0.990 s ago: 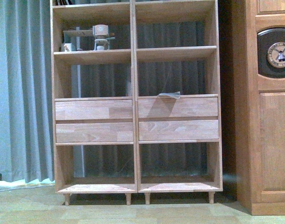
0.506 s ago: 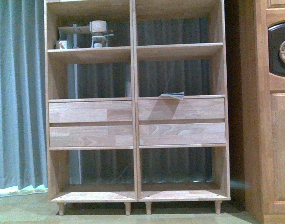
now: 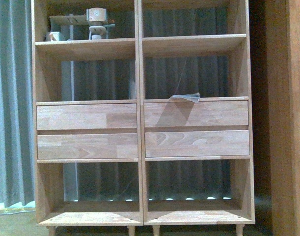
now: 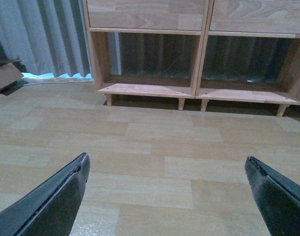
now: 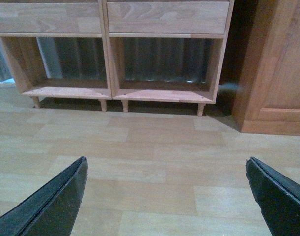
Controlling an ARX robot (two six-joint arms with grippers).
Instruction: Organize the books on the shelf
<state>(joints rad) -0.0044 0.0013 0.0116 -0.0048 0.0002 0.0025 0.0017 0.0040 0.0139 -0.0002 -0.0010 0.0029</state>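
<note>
The light-wood shelf (image 3: 140, 73) fills the front view, with open compartments above and below four drawer fronts. A pale blue-white paperback (image 3: 185, 97) lies flat on the ledge above the upper right drawer, its corner sticking out. The pale blue-white paperback is in view. The shelf's bottom compartments show in the left wrist view (image 4: 199, 64) and the right wrist view (image 5: 106, 59). My left gripper (image 4: 167, 169) and right gripper (image 5: 167, 169) are both open and empty, low over the wood floor, well short of the shelf. Neither arm shows in the front view.
A small wooden figure and a white cup (image 3: 95, 22) stand on the upper left shelf board. A darker wooden cabinet (image 5: 277, 69) stands right of the shelf. Grey curtains (image 3: 12, 98) hang behind and to the left. A cardboard piece (image 4: 5, 76) lies on the floor at left.
The front view has closed in on the shelf: it looks larger, and the cabinet with its clock has slid out to the right edge.
</note>
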